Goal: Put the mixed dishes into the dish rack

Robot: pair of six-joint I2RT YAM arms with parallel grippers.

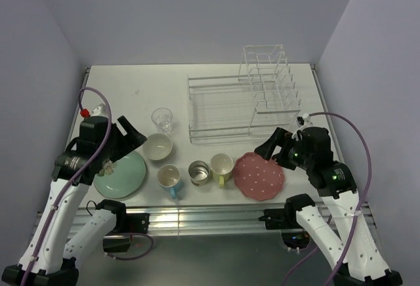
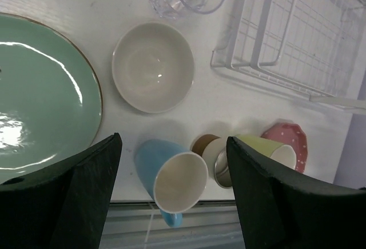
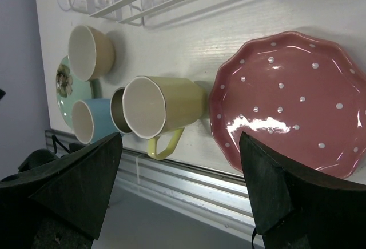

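- Left gripper (image 1: 131,134): released, jaws spread wide with nothing between them. It hangs over the gap between the mint-green plate (image 1: 121,173) and the cream bowl (image 1: 157,147).
- Right gripper (image 1: 270,143): also released and holding nothing. It hovers over the far-right edge of the pink dotted plate (image 1: 260,176).
- White wire dish rack (image 1: 223,105): far-right part of the table (image 1: 131,92), with the taller plate-slot section at its right end.
- All seven dishes sit on the table, outside the rack and nearer the arms.
- Near row, left to right: mint-green plate, light-blue mug (image 1: 170,178), small metallic cup (image 1: 198,172), yellow-green mug (image 1: 222,166), pink dotted plate.
- The metallic cup is just beside the yellow-green mug; can't tell if they touch.
- Both mugs stand upright, mouths up, handles toward the near edge.
- The cream bowl stands upright just behind the blue mug, beside the green plate's far-right rim.
- Clear glass (image 1: 162,120): upright behind the bowl, left of the rack's near-left corner.
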